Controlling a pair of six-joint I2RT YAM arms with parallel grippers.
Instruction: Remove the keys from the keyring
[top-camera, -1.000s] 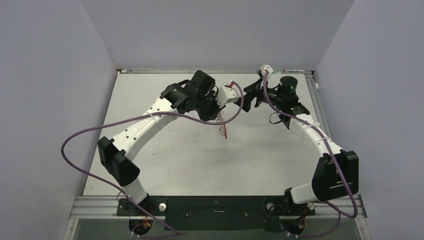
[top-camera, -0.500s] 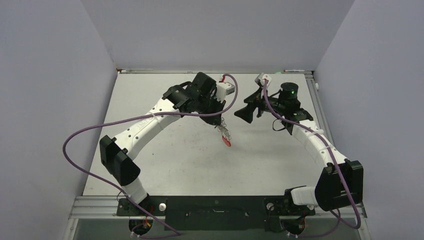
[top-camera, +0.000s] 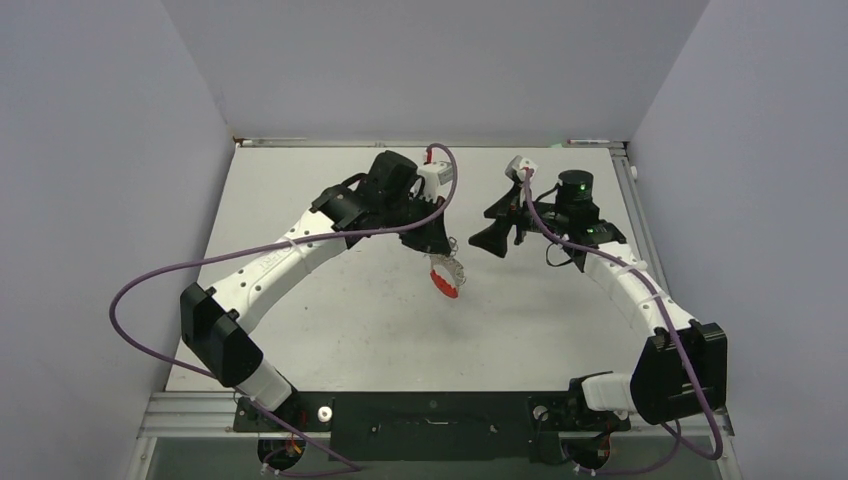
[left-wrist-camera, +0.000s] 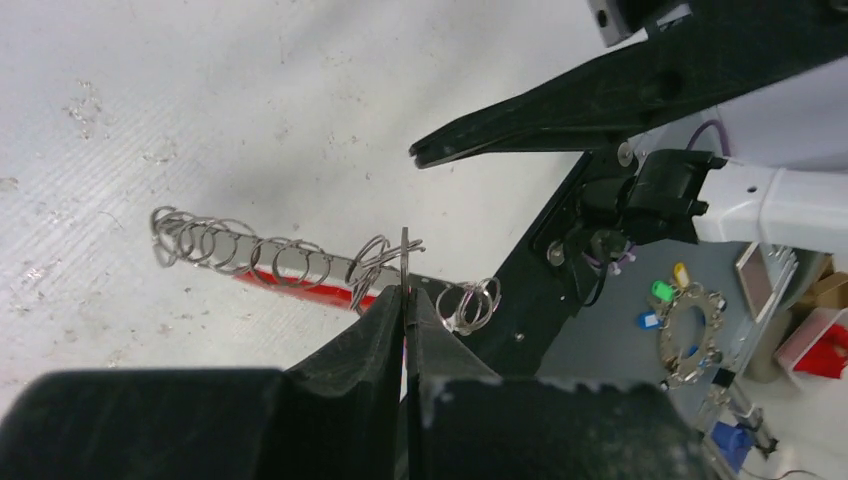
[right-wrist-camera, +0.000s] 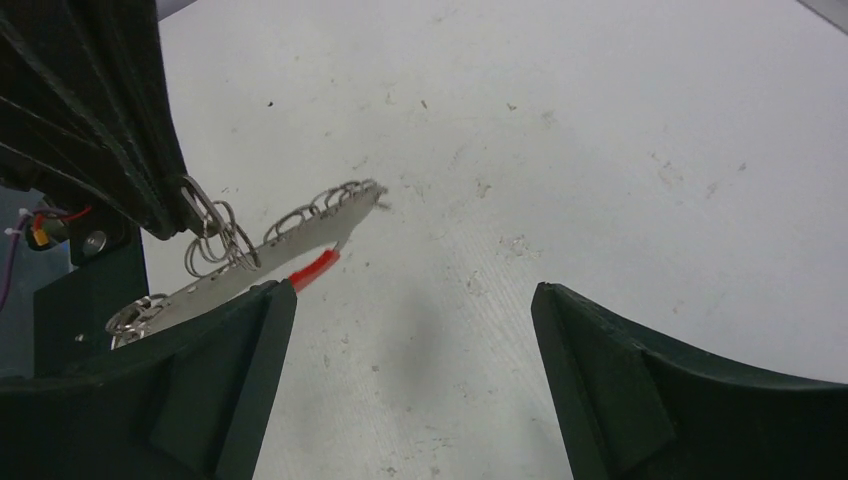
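Keyring pinched in the left arm's grip

The left gripper (left-wrist-camera: 405, 296) is pressed together on one thin ring of the keyring (left-wrist-camera: 300, 268), which hangs above the table's (top-camera: 350, 320) middle; the right gripper (right-wrist-camera: 412, 295) stands spread just beside it.

From above, the keyring (top-camera: 447, 272) is too small to tell keys from rings. In the left wrist view, the jaws of the left gripper (left-wrist-camera: 405, 293) hide part of its red strap (left-wrist-camera: 290, 283). The lower picture edge cuts off the left gripper.
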